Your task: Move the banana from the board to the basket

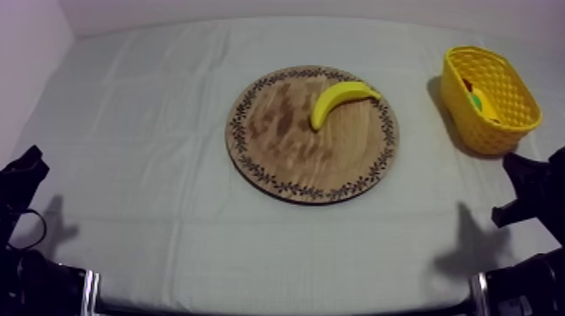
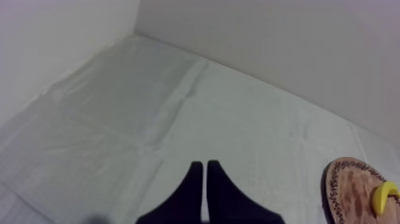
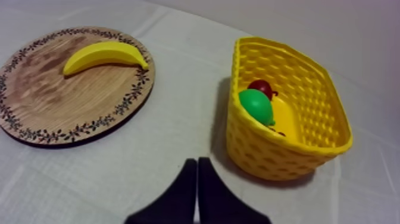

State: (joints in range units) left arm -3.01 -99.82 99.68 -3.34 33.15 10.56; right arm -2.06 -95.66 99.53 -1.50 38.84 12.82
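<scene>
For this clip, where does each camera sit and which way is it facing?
Top view: above the table, slanting down on wooden board, banana, yellow basket; left arm, right arm at lower corners.
Left wrist view: on left arm, facing cloth and wall corner; shut left end effector.
Right wrist view: on right arm, facing board and basket; shut right end effector.
All share board and banana.

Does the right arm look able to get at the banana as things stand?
Probably yes: the banana lies bare on the wooden board, with nothing between it and the right gripper, which is shut.
</scene>
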